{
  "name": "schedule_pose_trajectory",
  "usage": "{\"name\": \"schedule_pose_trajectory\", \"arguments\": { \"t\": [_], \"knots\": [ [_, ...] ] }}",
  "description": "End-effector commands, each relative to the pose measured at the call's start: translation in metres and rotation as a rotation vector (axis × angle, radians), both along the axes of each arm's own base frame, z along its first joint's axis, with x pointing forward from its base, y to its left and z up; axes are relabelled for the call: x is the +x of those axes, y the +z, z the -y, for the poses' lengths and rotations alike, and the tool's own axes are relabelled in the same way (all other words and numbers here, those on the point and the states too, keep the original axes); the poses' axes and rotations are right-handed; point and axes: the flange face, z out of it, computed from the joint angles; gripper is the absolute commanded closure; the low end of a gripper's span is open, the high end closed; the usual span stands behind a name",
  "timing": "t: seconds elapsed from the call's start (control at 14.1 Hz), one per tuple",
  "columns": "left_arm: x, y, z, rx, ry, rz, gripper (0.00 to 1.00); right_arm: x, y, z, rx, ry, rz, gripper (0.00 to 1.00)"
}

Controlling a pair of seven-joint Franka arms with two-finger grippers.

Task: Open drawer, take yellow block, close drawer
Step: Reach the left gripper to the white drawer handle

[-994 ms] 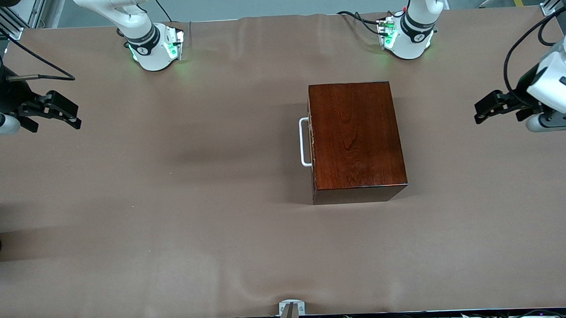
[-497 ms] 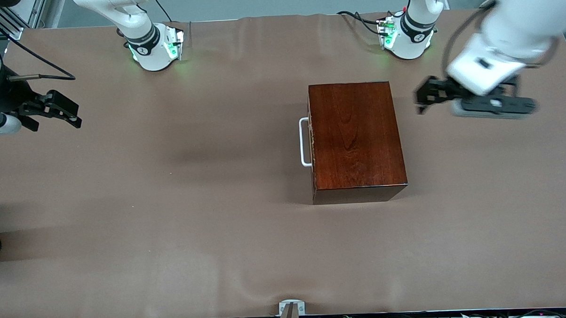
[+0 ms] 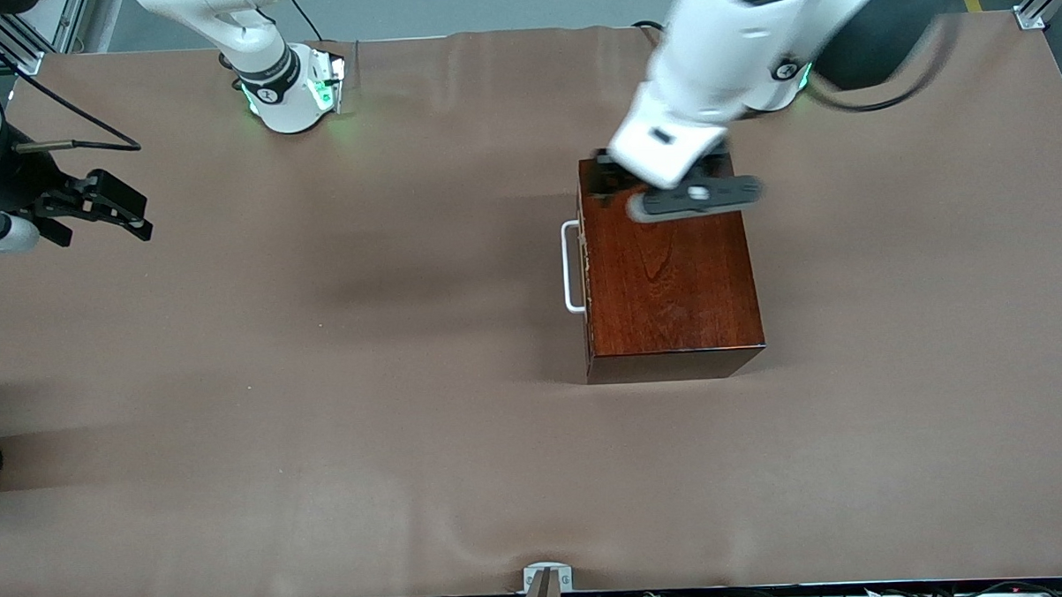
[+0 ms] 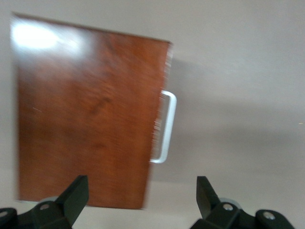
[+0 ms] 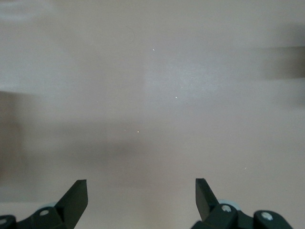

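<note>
A: Fingers first. Left gripper (image 4: 140,202): jaws wide apart, nothing between them. It hangs over the box (image 3: 667,267), over the top's end nearest the robot bases.

B: Right gripper (image 3: 95,208)?

A: Fingers spread too, empty. It waits over bare table (image 3: 323,412), well apart from the box, at the right arm's end of the table.

B: Drawer (image 3: 586,270)?

A: Shut flush in the box. Only the dark front edge and the white loop handle (image 3: 570,266) show, on the box side facing the right arm's end. Left wrist view shows the handle (image 4: 164,126) standing off the box front, untouched.

B: Yellow block?

A: Not visible anywhere. Likely inside the drawer, can't confirm.

B: Step?

A: Very start, approach for the opening. Nothing done yet.

B: Next move?

A: Judgement: the left gripper needs to clear the box top, drop beside the box front to handle height, line its open jaws across the handle bar, close, then pull straight away from the box. The box could slide if the pull is off-axis.
</note>
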Motion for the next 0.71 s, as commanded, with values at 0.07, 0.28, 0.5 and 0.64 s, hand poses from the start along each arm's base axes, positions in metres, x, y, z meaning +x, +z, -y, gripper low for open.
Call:
{"name": "schedule_pose_trajectory", "arguments": {
  "t": [0.07,0.28,0.5,0.64],
  "knots": [
    [-0.018,-0.045,0.075,0.006,-0.048,0.003,0.00,-0.001,0.001,0.000,-0.013,-0.011,-0.003,0.00],
    [-0.041,-0.108,0.119,0.131,-0.142,0.030,0.00,0.000,0.002,-0.001,-0.013,-0.010,-0.001,0.00],
    [-0.041,-0.165,0.131,0.222,-0.163,0.017,0.00,-0.001,0.001,-0.001,-0.013,-0.010,-0.003,0.00],
    [-0.039,-0.193,0.133,0.255,-0.163,0.005,0.00,0.000,0.002,-0.001,-0.013,-0.010,0.000,0.00]
  ]
}}
